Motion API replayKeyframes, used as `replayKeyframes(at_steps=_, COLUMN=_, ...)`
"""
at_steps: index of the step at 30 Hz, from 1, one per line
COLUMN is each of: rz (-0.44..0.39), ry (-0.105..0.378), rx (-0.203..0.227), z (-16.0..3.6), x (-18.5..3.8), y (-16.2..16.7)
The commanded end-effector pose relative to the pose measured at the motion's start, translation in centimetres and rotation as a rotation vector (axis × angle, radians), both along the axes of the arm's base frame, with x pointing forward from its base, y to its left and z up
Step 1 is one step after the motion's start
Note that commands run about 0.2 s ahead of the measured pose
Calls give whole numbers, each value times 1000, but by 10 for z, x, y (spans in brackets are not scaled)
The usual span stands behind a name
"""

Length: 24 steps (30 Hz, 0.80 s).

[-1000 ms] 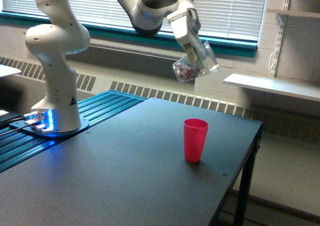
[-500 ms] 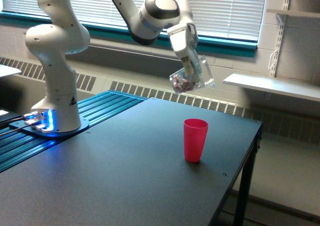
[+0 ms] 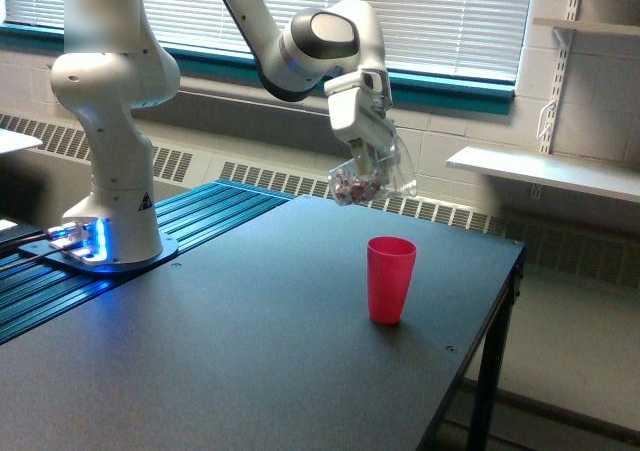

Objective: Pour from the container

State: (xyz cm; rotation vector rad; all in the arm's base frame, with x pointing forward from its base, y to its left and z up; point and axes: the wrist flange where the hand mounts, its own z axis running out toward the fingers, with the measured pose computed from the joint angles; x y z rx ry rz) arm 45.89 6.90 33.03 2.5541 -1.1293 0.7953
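Hand [image 3: 367, 171] around tilted container [image 3: 370, 179]

Pink cup [image 3: 390, 279] is the only obstacle on the table [image 3: 250, 351]. Bare tabletop all round it. Air directly over cup is free; gripper [image 3: 367, 166] w/ tilted container [image 3: 368, 178] hangs above it, slightly to exterior view's left. Arm base [image 3: 110, 236] well apart, view's left.
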Motion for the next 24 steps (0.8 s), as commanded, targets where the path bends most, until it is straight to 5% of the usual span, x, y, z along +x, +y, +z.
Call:
replayKeyframes(at_steps=1, rz=-136, ry=-11, rx=61, z=-7, x=3, y=9)
replayKeyframes(at_steps=10, rz=-229, ry=56, rx=74, z=-17, x=7, y=12)
replayKeyframes(at_steps=24, rz=-262, ry=168, rx=98, z=-23, x=15, y=22)
